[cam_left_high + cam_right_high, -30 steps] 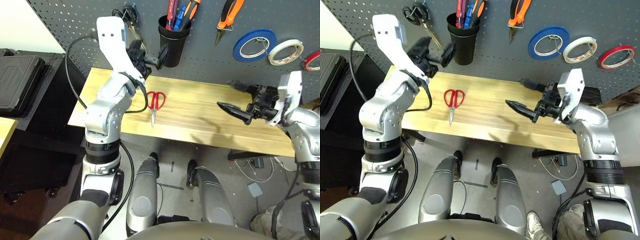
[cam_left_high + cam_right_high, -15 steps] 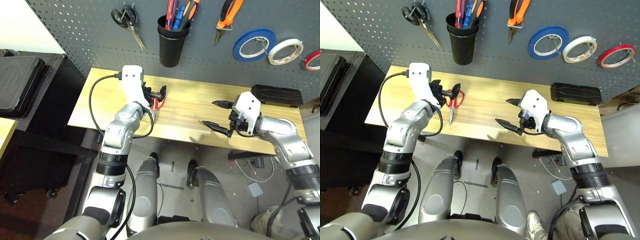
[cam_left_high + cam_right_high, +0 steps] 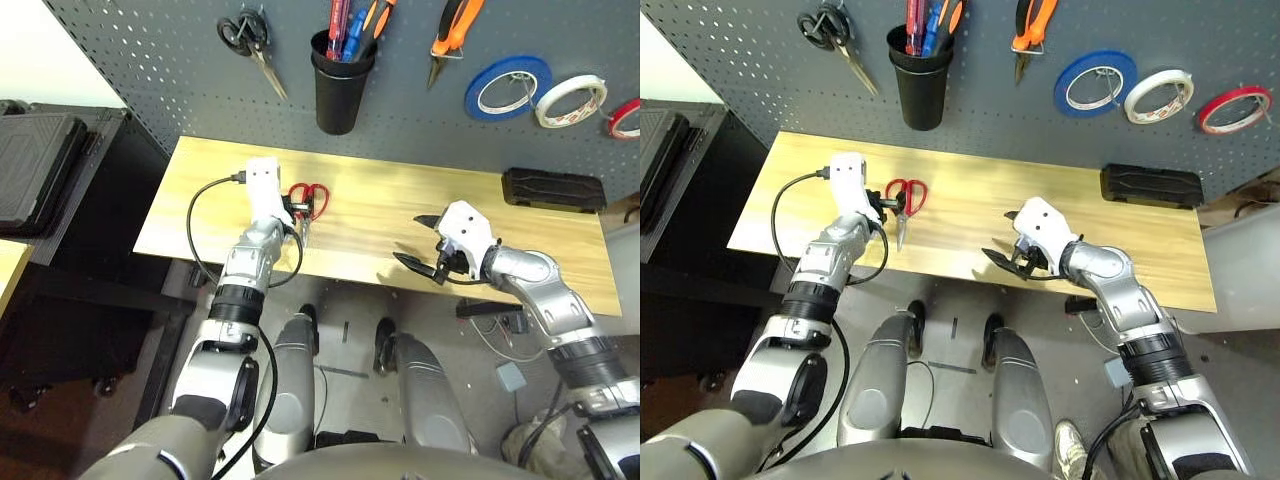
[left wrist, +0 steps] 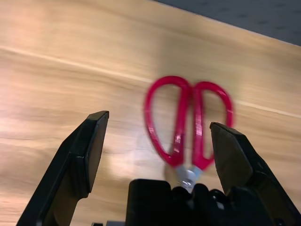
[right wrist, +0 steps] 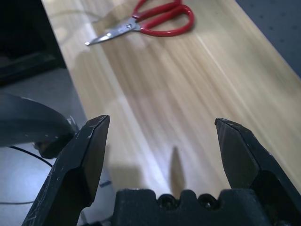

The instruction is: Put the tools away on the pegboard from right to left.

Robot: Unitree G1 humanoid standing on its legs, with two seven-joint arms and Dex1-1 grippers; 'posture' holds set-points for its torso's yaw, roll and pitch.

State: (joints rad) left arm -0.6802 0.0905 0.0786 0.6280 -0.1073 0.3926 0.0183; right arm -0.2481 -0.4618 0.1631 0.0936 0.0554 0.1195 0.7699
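Scissors (image 3: 309,201) with red handles lie flat on the tabletop (image 3: 380,215), left of centre, handles toward the far pegboard (image 3: 420,110). Left gripper (image 4: 157,146) hovers above the table, short of their handles, fingers spread wide, not touching. Right gripper (image 3: 425,243) hovers near the tabletop's near edge, fingers spread, empty.

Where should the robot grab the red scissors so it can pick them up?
Probably at the two red handle loops of the red scissors. They lie flat on the table, loops toward the pegboard, blades toward the robot. The open left gripper is still above the table, short of the loops, coming from the blade end.
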